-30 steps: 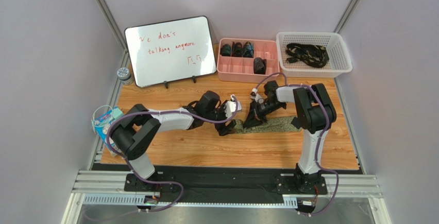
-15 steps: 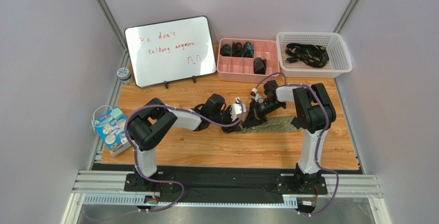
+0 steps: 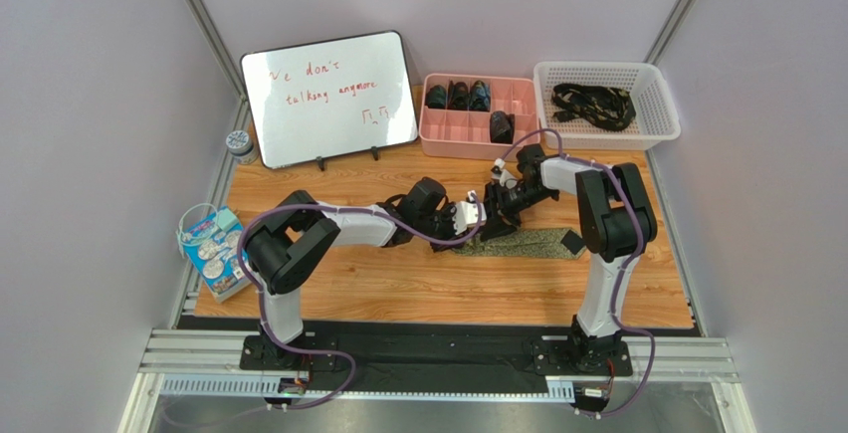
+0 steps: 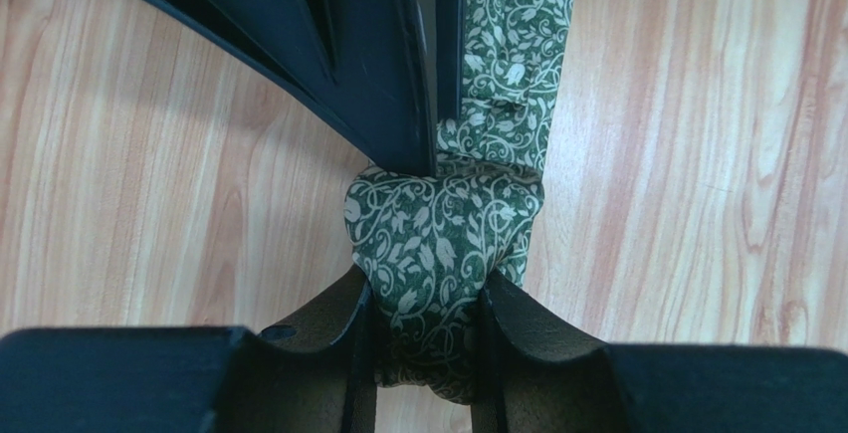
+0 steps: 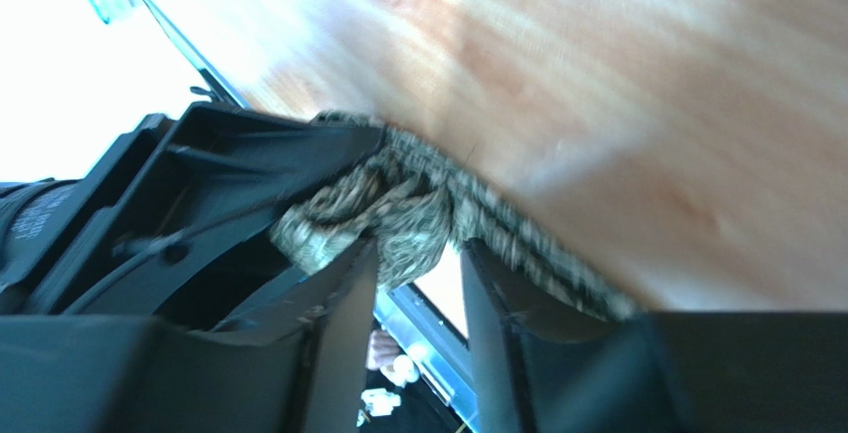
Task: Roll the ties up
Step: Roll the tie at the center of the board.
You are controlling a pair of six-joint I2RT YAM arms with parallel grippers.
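Note:
An olive-green tie point(image 3: 528, 244) with a pale leaf pattern lies across the middle of the wooden table, its black end point(image 3: 570, 242) to the right. Its left end is rolled into a small bundle point(image 4: 438, 234). My left gripper point(image 4: 428, 289) point(image 3: 466, 217) is shut on that bundle, both fingers pressing its sides. My right gripper point(image 3: 495, 211) point(image 5: 418, 254) faces it from the right, open, with a gap between its fingers and the bundle point(image 5: 378, 204) at their tips. One right finger point(image 4: 378, 65) touches the top of the roll.
A pink compartment box point(image 3: 482, 140) holding rolled ties stands at the back, beside a white basket point(image 3: 652, 85) with black patterned ties point(image 3: 594, 103). A whiteboard point(image 3: 328, 97) leans at the back left. A small tin point(image 3: 239, 142) and a packet point(image 3: 212, 249) sit at the left edge.
My left gripper moved right to the rolled end and closed on it. My right gripper let go of the roll, opened, and drew slightly back.

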